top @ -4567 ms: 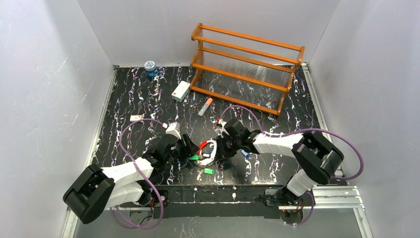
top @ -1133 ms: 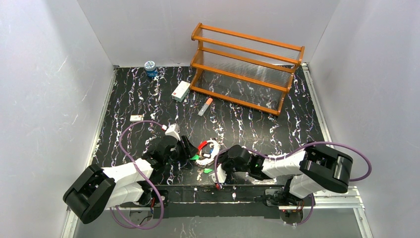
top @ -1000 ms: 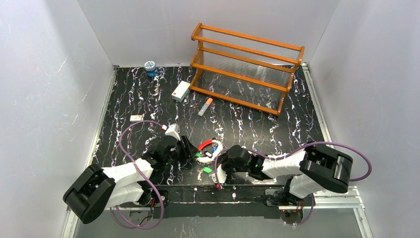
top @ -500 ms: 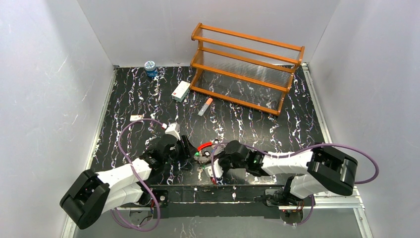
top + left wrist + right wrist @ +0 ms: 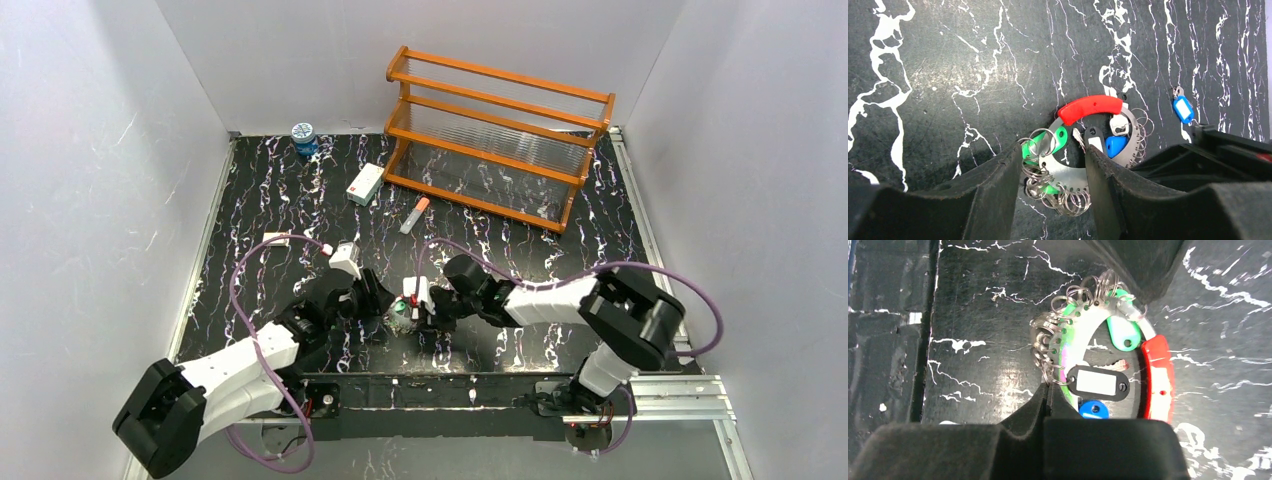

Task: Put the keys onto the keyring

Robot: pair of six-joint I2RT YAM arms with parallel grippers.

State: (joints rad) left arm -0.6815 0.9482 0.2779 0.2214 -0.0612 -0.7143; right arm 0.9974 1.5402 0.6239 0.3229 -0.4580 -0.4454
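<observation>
**Steel band, red arc: only the right gripper is at the keyring**

Both arms are nose to nose, low over the worktop. The left gripper stands about half open. The keyring's silver band lies beyond the fingers and nothing is between them, so I call that gripper empty. The oval's long axis lies across those jaws, with the red arc on the side away from the wrist.

Opposite, the right gripper is closed right up. Its tip is hard against the band, just beside the black tag. Whether a little split ring is nipped in there, I can't tell.

A green key and a blue head sit inside the loop.

Now the one to watch: a blue key lies loose on the worktop. It is out past the left gripper's right finger, apart from the keyring and close by the right arm. Even with the left empty, the right looks the nearer one to fetch it and thread it on from its own side.
</observation>
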